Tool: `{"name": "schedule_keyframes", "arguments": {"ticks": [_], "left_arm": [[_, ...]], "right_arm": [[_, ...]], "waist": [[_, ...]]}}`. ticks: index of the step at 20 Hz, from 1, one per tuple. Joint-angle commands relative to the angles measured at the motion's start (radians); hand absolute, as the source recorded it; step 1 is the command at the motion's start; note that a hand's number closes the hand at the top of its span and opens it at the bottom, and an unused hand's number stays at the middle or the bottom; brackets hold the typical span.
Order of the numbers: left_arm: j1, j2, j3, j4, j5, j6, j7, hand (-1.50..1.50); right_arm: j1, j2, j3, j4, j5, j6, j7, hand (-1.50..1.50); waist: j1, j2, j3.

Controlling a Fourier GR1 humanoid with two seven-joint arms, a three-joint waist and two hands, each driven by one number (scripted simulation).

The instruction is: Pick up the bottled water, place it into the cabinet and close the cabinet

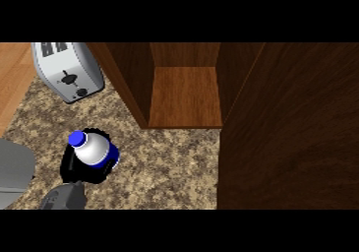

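The left hand (78, 165) has its black fingers (102, 133) curled round the bottled water (93, 149), holding it above the speckled counter (167, 162), near the toaster (69, 69) and well short of the open cabinet (183, 93), its door (294, 128) swung wide

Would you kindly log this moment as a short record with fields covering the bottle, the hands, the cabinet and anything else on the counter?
bottle: bottled water, blue cap, held above the counter
holding hand: left hand, fingers curled round the bottle
other hand: not in view
cabinet: wooden cabinet, door open, shelf bare
other item: toaster, left of the cabinet
task state: bottle not yet in cabinet
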Motion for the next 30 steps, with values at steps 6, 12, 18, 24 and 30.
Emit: {"name": "schedule_keyframes", "arguments": {"ticks": [6, 12, 18, 24, 30], "left_arm": [[-0.024, -0.141, -0.122, -0.272, -0.062, 0.223, 0.207, 1.50], [-0.090, -0.143, -0.258, -0.334, -0.052, 0.424, 0.267, 1.50], [-0.242, -0.144, -0.349, -0.251, -0.054, 0.618, 0.288, 1.50], [-0.391, -0.144, -0.321, -0.100, -0.096, 0.742, 0.376, 1.50], [-0.537, -0.144, -0.365, 0.057, -0.037, 0.809, 0.394, 1.50]], "right_arm": [[0.077, 0.020, -0.034, -0.163, -0.123, 0.009, 0.035, -1.50], [0.110, 0.041, -0.017, -0.207, -0.119, -0.005, 0.049, -1.50], [0.046, -0.019, -0.039, -0.191, -0.158, -0.038, 0.076, -1.50], [0.071, -0.037, -0.075, -0.171, -0.242, -0.020, 0.063, -1.50], [0.036, -0.007, -0.041, -0.092, -0.183, 0.028, 0.035, -1.50]], "waist": [[-0.003, -0.001, 0.000], [-0.014, 0.001, -0.001], [-0.016, 0.005, -0.002], [-0.031, 0.006, -0.002], [-0.032, 0.007, -0.001]]}}
